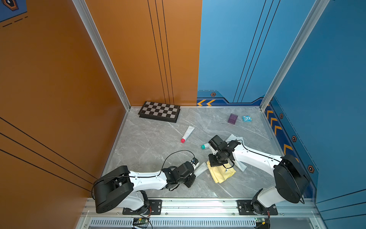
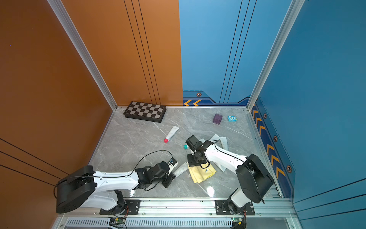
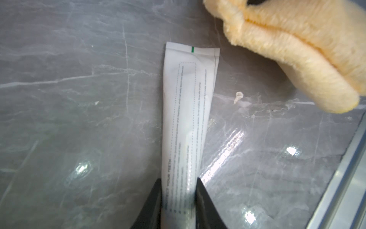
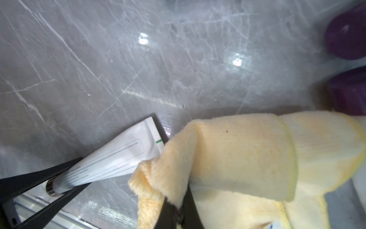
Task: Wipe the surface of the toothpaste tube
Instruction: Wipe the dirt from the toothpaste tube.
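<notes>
My left gripper (image 3: 179, 190) is shut on a white toothpaste tube (image 3: 188, 119) near its cap end. In both top views the tube (image 1: 201, 169) (image 2: 181, 168) points from the left gripper (image 1: 195, 172) toward a folded yellow cloth (image 1: 220, 172) (image 2: 202, 172). The right gripper (image 4: 178, 208) is shut on a fold of that cloth (image 4: 237, 154). In the right wrist view the cloth's edge overlaps a corner of the tube's crimped end (image 4: 111, 160). In the left wrist view the cloth (image 3: 287, 49) hangs beside the crimped end with a gap. I cannot tell whether they touch.
A second tube with a red cap (image 1: 188, 133) lies mid-table, and one with a teal cap (image 1: 205, 146) lies by the right wrist. A chessboard (image 1: 159, 111) sits at the back left. A purple box (image 1: 232, 118) and a small blue box (image 1: 247, 118) sit at the back right. Grey packets (image 1: 235, 138) lie under the right arm.
</notes>
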Robot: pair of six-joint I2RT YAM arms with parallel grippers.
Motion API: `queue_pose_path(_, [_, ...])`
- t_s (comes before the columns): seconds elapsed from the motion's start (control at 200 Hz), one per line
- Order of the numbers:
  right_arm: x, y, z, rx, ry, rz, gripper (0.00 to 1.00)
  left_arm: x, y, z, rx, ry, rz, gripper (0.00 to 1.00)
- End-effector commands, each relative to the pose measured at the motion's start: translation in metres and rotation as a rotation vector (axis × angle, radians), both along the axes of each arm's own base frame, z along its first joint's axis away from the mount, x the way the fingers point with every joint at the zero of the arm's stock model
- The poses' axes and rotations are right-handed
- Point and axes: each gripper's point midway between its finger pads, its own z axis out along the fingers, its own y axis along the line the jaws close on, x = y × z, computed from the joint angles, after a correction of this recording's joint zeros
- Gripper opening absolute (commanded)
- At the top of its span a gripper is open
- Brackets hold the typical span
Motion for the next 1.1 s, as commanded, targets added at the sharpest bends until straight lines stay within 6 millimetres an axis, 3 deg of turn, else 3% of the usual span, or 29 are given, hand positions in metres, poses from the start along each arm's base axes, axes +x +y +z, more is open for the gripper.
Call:
queue_pose_path(0.0, [-0.015,0.018,-0.004,0.041,0.068,0.06,0.0,-0.014,0.029,-0.034,0.162,0.058,-0.006,0.24])
queue_pose_path(0.155, [-0.024,0.036,-0.016,0.04,0.096,0.103,0.0,-0.014,0.029,-0.033,0.16,0.051,-0.004,0.24])
queue_pose_path(0.31, [-0.017,0.048,-0.023,0.043,0.101,0.11,0.0,-0.014,0.029,-0.033,0.159,0.053,-0.004,0.24])
queue_pose_path(0.596, [-0.001,0.062,-0.006,0.093,0.079,0.099,0.0,-0.015,0.03,-0.034,0.164,0.055,-0.005,0.24])
queue_pose_path(0.811, [0.005,0.052,-0.02,0.041,0.089,0.091,0.0,-0.014,0.029,-0.033,0.159,0.052,-0.003,0.24])
queue_pose_path(1.096, [0.002,0.007,-0.065,-0.225,0.078,0.095,0.0,-0.013,0.031,-0.033,0.162,0.049,0.003,0.24])
